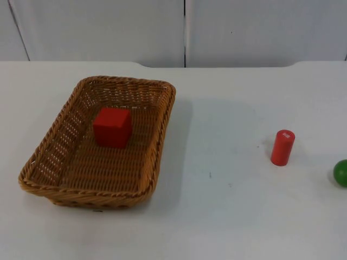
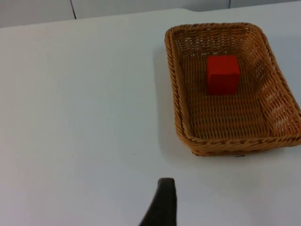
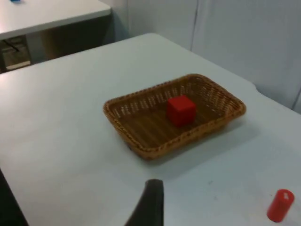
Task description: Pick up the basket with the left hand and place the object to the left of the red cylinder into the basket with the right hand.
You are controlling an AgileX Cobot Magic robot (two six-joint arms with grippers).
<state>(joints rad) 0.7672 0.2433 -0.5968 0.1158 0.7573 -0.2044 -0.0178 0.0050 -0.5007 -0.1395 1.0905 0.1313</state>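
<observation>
Seeing the basket (image 1: 51, 187) resting flat on the white bench (image 1: 227, 216), well left of the cylinder (image 1: 282, 147); the red cube (image 1: 111, 127) already sits inside it, near the middle. The cylinder stands upright, a green ball (image 1: 341, 173) just beyond it at the bench's right. Left gripper (image 2: 162, 202) hangs back from the basket, right gripper (image 3: 150, 202) likewise; I cannot tell the state of either's jaws
</observation>
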